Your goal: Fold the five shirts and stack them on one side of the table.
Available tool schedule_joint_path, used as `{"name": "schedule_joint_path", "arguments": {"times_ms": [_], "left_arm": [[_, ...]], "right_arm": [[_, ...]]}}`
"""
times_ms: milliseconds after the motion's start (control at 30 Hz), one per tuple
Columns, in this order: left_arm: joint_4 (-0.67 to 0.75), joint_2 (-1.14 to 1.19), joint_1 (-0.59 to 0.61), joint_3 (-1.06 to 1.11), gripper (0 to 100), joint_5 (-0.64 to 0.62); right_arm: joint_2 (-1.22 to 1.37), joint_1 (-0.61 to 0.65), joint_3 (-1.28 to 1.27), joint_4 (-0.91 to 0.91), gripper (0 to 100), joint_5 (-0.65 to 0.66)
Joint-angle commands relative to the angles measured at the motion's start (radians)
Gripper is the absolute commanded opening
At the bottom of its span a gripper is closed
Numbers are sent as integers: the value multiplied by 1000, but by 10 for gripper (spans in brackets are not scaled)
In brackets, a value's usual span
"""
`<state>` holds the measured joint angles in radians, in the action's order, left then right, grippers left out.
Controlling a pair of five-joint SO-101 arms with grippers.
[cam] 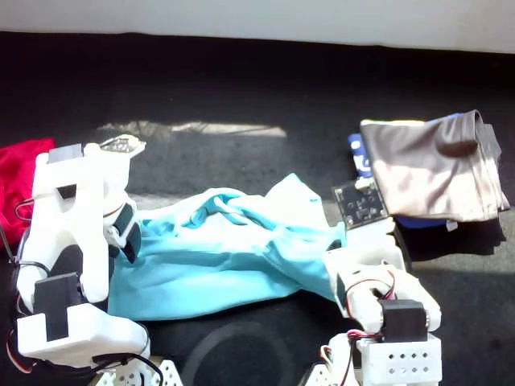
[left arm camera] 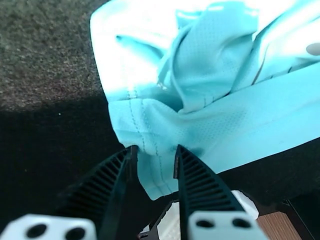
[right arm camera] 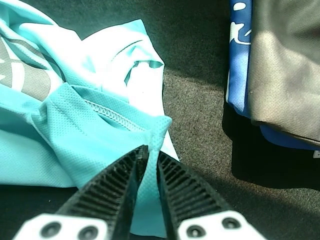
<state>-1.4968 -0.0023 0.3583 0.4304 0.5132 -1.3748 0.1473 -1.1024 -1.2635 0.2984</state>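
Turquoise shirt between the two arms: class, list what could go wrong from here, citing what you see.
1. The right end effector pinches only a thin corner of the turquoise shirt; that corner could slip out under tension.
2. The left end effector stands open around the hem, so lifting now may leave that side behind.
3. The shirt is bunched in the middle; folding now may trap creases.

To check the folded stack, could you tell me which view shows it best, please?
The high view: the folded stack shows from above, grey shirt on top, blue shirt beneath. The right wrist view catches one side of it; the left wrist view faces the turquoise shirt.
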Motion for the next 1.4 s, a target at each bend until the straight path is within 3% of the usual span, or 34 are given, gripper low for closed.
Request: {"name": "schedule_joint_path", "arguments": {"times_ms": [0,167,467,733,900,1000,1133,1367], "left_arm": [[-75,-30,-15,1,140,12],[-101,-31,5,-5,139,51],[97,-31,27,12,140,49],[144,-19,134,5,141,54],[186,-19,122,71,152,49],[176,-19,110,91,210,26],[173,-31,97,67,205,-9],[-28,-30,82,-74,196,-34]], "right_arm": [[-10,-7,10,15,7,-2],[-8,-7,8,15,7,-2],[-8,-7,4,15,7,-2],[-8,-7,8,15,7,-2],[-7,-4,10,15,7,-2],[-7,-4,5,15,7,-2],[-7,-4,4,15,7,-2],[-7,-4,10,15,7,-2]]}}
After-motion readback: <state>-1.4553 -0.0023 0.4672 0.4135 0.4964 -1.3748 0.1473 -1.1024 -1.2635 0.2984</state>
